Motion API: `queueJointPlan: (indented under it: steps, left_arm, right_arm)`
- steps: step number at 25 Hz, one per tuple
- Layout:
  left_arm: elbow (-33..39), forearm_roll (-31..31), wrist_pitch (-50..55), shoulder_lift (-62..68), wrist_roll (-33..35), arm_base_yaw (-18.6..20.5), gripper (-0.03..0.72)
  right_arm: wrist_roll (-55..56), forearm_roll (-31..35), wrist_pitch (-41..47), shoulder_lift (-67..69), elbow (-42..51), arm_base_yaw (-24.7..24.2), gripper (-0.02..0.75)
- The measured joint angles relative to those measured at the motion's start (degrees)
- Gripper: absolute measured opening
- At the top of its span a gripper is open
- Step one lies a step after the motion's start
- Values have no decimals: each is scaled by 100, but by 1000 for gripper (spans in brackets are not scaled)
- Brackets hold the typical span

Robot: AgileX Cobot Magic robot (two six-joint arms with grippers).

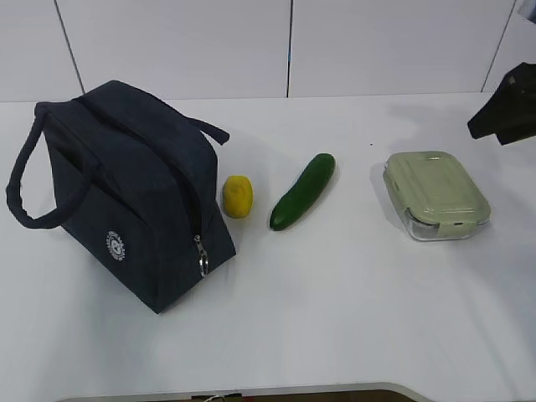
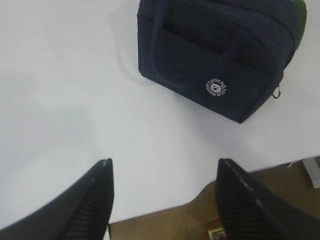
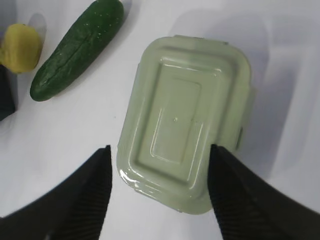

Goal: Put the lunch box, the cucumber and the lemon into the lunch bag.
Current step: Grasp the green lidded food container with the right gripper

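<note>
White table [image 1: 352, 318] under a pale panelled wall carries a row: the bag [image 1: 126, 201] near the left edge with its zip closed, the lemon [image 1: 237, 196] just beside it, the cucumber [image 1: 302, 191] lying aslant near the middle, and the lidded box [image 1: 436, 194] toward the right edge. Above the box, the right gripper [image 3: 159, 197] hangs with jaws wide apart, holding nothing. Near the front edge by the bag, the left gripper [image 2: 164, 200] hovers equally wide and empty.

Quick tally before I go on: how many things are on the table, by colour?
Navy: 1, lunch bag
Yellow: 1, lemon
Dark green: 1, cucumber
Pale green lid: 1, lunch box
Total: 4
</note>
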Motion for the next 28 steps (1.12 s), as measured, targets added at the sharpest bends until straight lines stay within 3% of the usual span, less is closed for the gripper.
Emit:
queueJointPlan:
  steps: [12, 28]
  left_arm:
    - [0, -280, 0, 555, 0, 0, 470]
    - [0, -418, -196, 599, 0, 0, 470]
  right_arm:
    - [-857, 1128, 166, 588, 41, -710, 483]
    - [-1661, 1726, 188, 1744, 46, -725, 483]
